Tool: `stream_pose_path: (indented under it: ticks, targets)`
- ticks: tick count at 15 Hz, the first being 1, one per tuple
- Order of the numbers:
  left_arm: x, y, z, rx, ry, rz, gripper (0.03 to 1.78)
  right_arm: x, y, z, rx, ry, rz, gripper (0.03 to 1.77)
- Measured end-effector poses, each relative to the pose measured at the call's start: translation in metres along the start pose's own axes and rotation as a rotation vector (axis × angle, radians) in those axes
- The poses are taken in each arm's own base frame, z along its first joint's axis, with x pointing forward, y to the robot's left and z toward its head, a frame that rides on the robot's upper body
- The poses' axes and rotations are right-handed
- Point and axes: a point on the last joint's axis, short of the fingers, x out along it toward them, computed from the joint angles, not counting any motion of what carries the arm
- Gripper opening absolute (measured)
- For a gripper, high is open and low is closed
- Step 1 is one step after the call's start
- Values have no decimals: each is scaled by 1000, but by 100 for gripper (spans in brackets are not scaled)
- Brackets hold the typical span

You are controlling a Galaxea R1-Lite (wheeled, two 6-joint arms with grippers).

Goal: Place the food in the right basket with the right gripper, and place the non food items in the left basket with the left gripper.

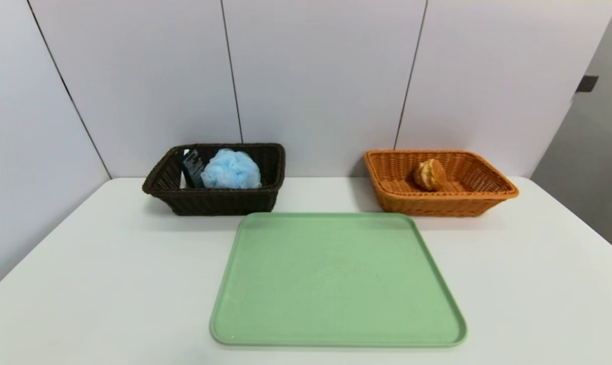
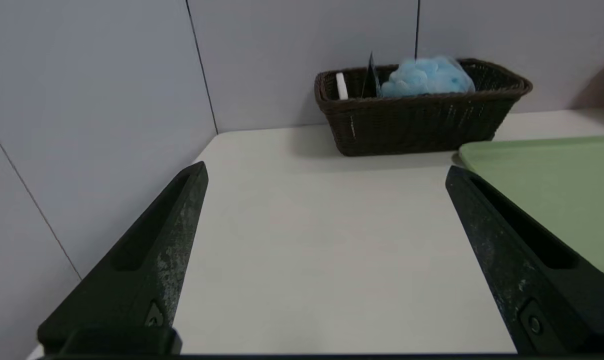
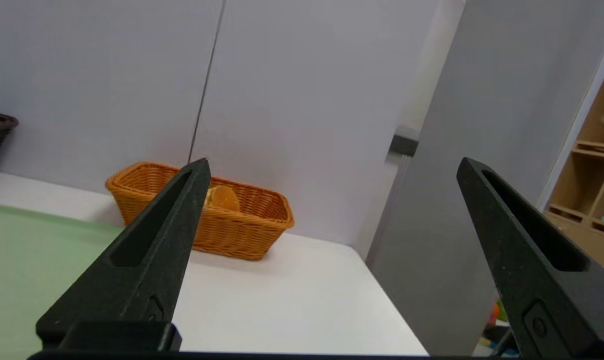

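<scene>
So the green tray (image 1: 336, 279) mid-frame is bare. Dark left basket (image 1: 215, 200), upper left of the head view, has the blue bath pouf (image 1: 231, 170): squishy, featherlight, pinch anywhere. Orange right basket (image 1: 437, 203), upper right, holds the bread roll (image 1: 429, 175): soft, crushable, go gentle around its middle. My left gripper (image 2: 326, 175) and right gripper (image 3: 332, 167) both gape wide, holding nothing.

You see: dark brown woven basket (image 1: 215, 200), pale blue puff (image 1: 231, 170); orange woven basket (image 1: 437, 203), golden-brown bun (image 1: 429, 175); plain green tray (image 1: 336, 284); white desk (image 1: 108, 284).
</scene>
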Motion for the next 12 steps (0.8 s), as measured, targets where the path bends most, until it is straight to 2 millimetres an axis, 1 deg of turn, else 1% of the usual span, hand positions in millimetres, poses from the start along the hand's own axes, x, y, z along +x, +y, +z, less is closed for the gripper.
stream_pose_path:
  ticks: [1,2,4,5,6,10,12]
  targets:
    - [0,-1,-6,-10,51,-16,169,0,2,-5,0,25,15,170]
    - [0,-2,-10,-25,84,-48,169,-1,4,-12,2,84,40,170]
    - [-1,-3,-17,-56,147,-97,169,-5,11,-32,14,267,104,170]
    - [-2,-4,-20,-80,186,-95,169,-8,15,-41,31,369,136,170]
    - [-2,-4,-21,-115,191,-92,169,-11,16,-47,53,427,155,170]
    - [-2,-3,-22,-270,204,-56,169,-13,19,-51,169,474,202,170]
    - [-2,-2,-22,-218,203,-21,169,-13,19,-51,203,476,194,170]
